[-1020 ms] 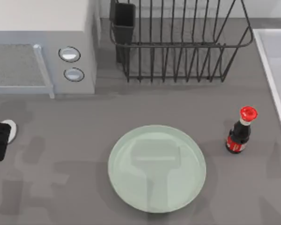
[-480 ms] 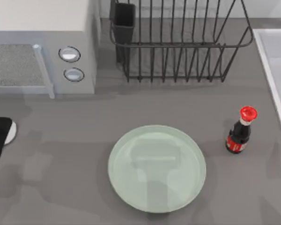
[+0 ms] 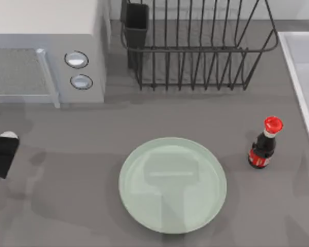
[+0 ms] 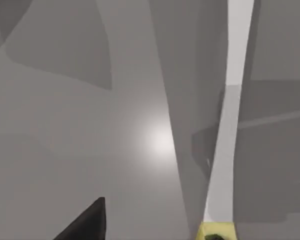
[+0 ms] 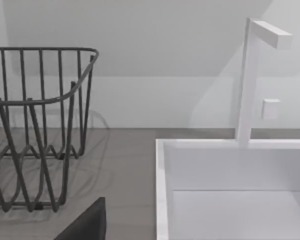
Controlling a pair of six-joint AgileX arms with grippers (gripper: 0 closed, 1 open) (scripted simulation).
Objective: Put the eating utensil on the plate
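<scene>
**Spoon bowl peeks out from behind our left gripper at the frame's left edge**

In the top view our grey table [image 3: 67, 170] fills the frame. A microwave [image 3: 46, 49] occupies the upper left, with a black wire dish rack [image 3: 195, 46] across the upper middle and a white sink [image 3: 304, 77] along the right edge.

The pale green plate [image 3: 172, 184] lies flat at lower centre with nothing on it. A dark bottle with a red cap [image 3: 264, 143] stands upright to its right, well apart from the rim.

Our left gripper [image 3: 0, 157] sits at the far left edge, about mid-height, well apart from the plate. The white spoon [image 3: 9, 135] shows as a rounded white tip at the gripper's upper end, touching or tucked under the dark body; we cannot tell whether the fingers are closed on it or how wide they stand.

In the right wrist view, the dish rack [image 5: 35, 125] and sink [image 5: 230, 190] appear, with one dark fingertip [image 5: 87, 225] at the lower edge.
</scene>
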